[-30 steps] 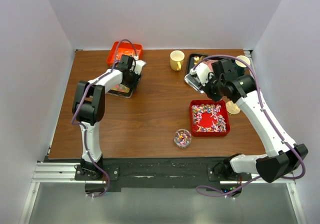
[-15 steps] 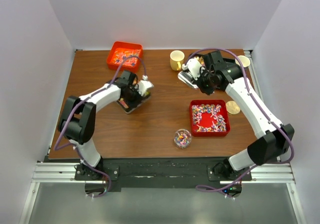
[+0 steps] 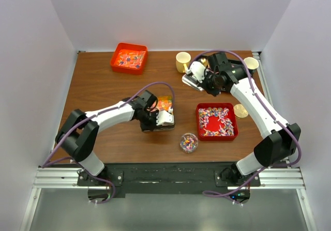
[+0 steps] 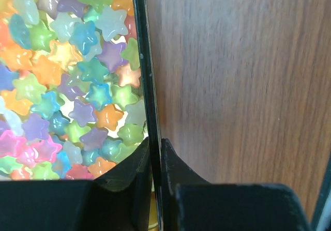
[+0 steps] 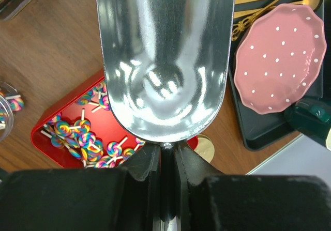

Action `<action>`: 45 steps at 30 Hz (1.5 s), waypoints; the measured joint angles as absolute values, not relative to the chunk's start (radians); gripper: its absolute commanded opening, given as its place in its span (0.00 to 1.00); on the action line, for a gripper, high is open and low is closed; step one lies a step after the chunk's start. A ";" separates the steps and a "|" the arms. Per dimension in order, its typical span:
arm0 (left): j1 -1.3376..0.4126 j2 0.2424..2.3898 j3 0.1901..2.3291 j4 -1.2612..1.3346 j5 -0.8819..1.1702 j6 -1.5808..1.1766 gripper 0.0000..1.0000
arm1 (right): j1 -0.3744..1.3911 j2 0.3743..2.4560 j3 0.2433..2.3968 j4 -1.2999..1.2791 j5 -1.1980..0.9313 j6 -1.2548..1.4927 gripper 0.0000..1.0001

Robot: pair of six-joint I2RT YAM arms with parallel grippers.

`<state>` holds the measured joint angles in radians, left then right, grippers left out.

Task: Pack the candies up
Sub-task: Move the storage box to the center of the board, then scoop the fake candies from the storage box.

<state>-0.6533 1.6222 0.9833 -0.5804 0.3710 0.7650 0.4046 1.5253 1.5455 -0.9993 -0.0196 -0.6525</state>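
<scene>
On the wooden table [image 3: 103, 133] near the small clear jar [image 3: 189, 142], the left gripper [image 4: 155, 151] is clamping the black-rimmed box [image 4: 146, 60] of pastel star gummies [image 4: 67, 76] and the right gripper [image 5: 165, 156] is squeezing an empty shiny metal scoop [image 5: 165, 60], so most packing is probably waiting.

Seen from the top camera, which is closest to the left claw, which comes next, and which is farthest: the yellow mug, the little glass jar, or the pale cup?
From the left gripper, which is clamping the candy box:
1. The glass jar, toward the near edge, slightly right.
2. The yellow mug, far side, middle.
3. The pale cup, far right corner.
</scene>
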 measured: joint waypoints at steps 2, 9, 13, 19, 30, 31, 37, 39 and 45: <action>-0.670 1.618 0.978 -0.560 0.371 0.778 0.26 | 0.405 1.525 1.536 -0.994 -0.019 -0.657 0.00; -0.690 1.503 0.957 -0.477 0.369 0.758 0.50 | 0.405 1.512 1.436 -0.970 -0.017 -0.726 0.00; -0.617 1.273 0.894 -0.454 0.408 0.703 0.50 | 0.405 1.491 1.386 -0.981 -0.016 -0.834 0.00; -0.308 1.227 0.945 -0.376 0.525 0.404 0.00 | 0.427 1.497 1.402 -0.991 0.012 -1.020 0.00; 0.028 1.348 0.622 -0.087 0.719 -0.309 0.00 | 0.661 1.833 1.700 -1.062 0.211 -1.343 0.00; 0.047 1.340 0.588 -0.083 0.716 -0.351 0.00 | 0.672 1.874 1.746 -1.075 0.226 -1.361 0.00; 0.059 1.265 0.474 -0.072 0.728 -0.489 0.70 | 0.707 2.104 2.019 -1.135 0.359 -1.501 0.00; 0.060 1.225 0.442 -0.083 0.730 -0.506 0.75 | 0.712 2.115 2.022 -1.146 0.400 -1.557 0.00; 0.056 1.147 0.402 -0.097 0.703 -0.540 0.87 | 0.749 2.118 2.007 -1.153 0.515 -1.674 0.00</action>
